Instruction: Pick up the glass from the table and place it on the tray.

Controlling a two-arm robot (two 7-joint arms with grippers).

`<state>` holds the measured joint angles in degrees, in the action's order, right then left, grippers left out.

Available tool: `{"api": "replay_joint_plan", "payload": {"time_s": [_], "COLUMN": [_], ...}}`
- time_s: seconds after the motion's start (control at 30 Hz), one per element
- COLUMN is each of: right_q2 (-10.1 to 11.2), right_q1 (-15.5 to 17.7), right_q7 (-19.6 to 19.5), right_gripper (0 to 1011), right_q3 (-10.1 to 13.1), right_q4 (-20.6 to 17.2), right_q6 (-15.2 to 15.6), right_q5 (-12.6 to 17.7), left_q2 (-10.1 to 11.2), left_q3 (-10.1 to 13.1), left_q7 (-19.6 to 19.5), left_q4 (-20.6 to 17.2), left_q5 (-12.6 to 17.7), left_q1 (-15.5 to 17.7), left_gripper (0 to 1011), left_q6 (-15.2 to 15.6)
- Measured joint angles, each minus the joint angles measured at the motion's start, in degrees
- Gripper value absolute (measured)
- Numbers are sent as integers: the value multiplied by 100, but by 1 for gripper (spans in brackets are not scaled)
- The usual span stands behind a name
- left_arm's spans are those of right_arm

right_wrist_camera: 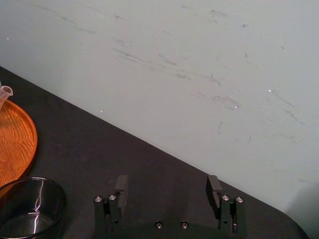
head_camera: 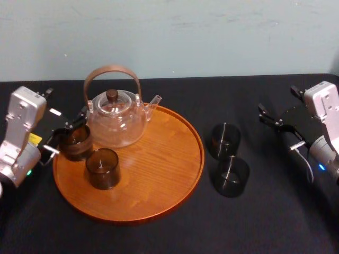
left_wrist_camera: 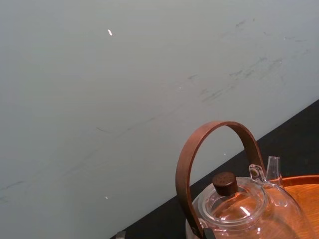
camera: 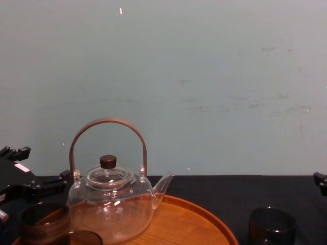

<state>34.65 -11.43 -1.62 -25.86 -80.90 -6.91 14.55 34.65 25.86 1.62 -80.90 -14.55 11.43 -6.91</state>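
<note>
**A:** Where is the left tool [head_camera: 67,133]?

**B:** At the left edge of the tray [head_camera: 159,174], with a dark glass [head_camera: 75,142] right at its tip. The glass looks seated on the wood, just inside the rim. The tool is wide open, not clamped on it.

**A:** What crowds it?

**B:** The teapot [head_camera: 116,119] stands just beyond the glass, on the side away from the tool. A second glass [head_camera: 102,168] sits beside it, nearer the robot.

**A:** So which step is this?

**B:** I'd judge it a pause, with the left tool open and still. The glass is on the tray, and the tool is not gripping it.

**A:** And the right tool [right_wrist_camera: 167,185]?

**B:** Its jaws are wide apart and hold nothing, over the bench [head_camera: 275,211]. Between it and the tray stand two more glasses [head_camera: 226,139], touching or nearly so.

**A:** Next move?

**B:** The left tool should draw away from the teapot without tipping the glass. The right tool could then take one of the pair. They stand so close that one jaw must slip between them without knocking the other glass.
</note>
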Motion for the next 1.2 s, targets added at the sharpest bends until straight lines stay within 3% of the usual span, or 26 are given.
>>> {"api": "replay_joint_plan", "payload": {"time_s": [0.4, 0.53, 0.67, 0.93, 1.2], "right_q2": [0, -33, 20, 292, 386], "right_q1": [0, 41, 214, 981, 1577], "right_q7": [0, 205, 392, 551, 603], "right_gripper": [1002, 1002, 1002, 1002, 1002], "right_q3": [0, 52, 107, 231, 379], "right_q4": [0, -60, -369, -1493, -2142], "right_q6": [0, 21, 127, 428, 532], "right_q5": [0, 122, 241, 371, 528], "left_q2": [0, 0, 0, 0, 0], "left_q3": [0, 0, 0, 0, 0], "left_q7": [0, 0, 0, 0, 0], "left_q4": [0, 0, 0, 0, 0], "left_q5": [0, 0, 0, 0, 0], "left_q1": [0, 0, 0, 0, 0], "left_gripper": [1001, 1001, 1001, 1001, 1001], "left_q6": [0, 0, 0, 0, 0]}}
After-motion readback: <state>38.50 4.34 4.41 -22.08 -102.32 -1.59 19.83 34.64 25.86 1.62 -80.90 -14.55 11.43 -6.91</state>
